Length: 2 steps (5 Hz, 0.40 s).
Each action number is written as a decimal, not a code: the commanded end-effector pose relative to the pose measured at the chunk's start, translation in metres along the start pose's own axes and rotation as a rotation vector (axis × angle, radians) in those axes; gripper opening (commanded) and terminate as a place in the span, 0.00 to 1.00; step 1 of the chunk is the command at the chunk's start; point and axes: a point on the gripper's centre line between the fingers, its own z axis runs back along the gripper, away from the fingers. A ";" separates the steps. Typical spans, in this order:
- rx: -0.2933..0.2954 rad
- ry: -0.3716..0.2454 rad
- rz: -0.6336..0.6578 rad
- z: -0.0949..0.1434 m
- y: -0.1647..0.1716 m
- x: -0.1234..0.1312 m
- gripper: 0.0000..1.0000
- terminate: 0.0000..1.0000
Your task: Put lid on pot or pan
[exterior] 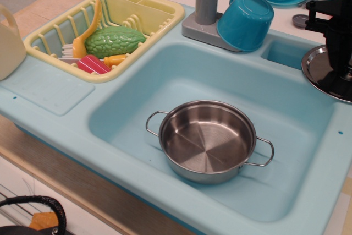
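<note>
Sink holds the open pot. Lid rests on the right rim, partly out of frame. My gripper covers its knob; I cannot tell its closure. Risk: lid slipping from a poor grip.

**One high camera over my sink**

I am seen from a single view, set above the near-left corner, looking down and across the sink at close range, cutting off my gripper at the right edge.

Wooden counter carries turquoise sink unit.
</note>
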 end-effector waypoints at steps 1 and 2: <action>-0.005 -0.019 0.063 0.001 0.019 0.004 0.00 0.00; 0.005 0.016 0.098 0.007 0.016 0.000 0.00 0.00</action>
